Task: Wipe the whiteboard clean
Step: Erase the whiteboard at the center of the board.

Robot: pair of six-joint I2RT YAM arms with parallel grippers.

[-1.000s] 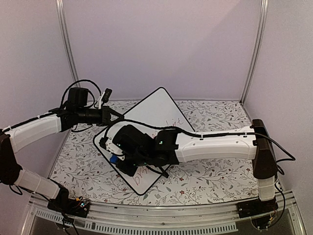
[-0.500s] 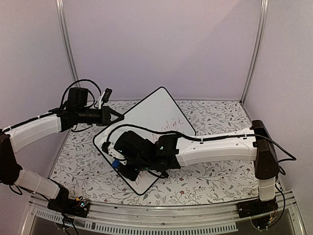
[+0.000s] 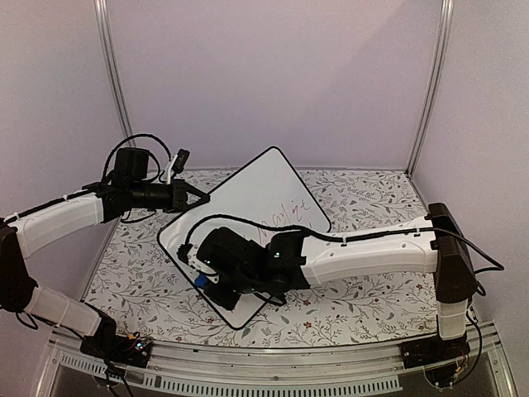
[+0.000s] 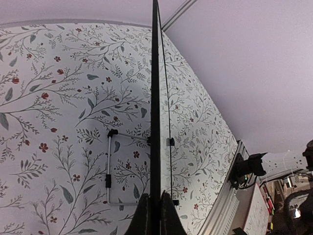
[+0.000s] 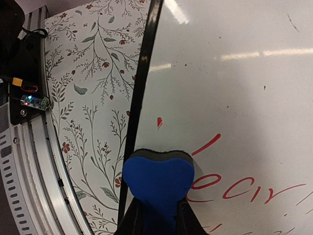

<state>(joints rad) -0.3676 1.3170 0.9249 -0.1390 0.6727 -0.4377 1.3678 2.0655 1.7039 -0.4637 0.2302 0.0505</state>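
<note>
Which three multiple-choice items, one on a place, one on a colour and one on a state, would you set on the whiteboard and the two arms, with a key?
1. Where does the left pincer grip the whiteboard?
A. the middle of its white face
B. its thin black edge
C. one of its feet

2. What colour is the writing on the board?
A. red
B. green
C. black

3. How is the right pincer?
A. open and empty
B. shut on a marker
C. shut on the blue eraser

Key: 1 B, the left wrist view shows the board edge-on between the fingers. 2 A, the right wrist view shows red strokes. 3 C, the fingers clamp the eraser over the board.
</note>
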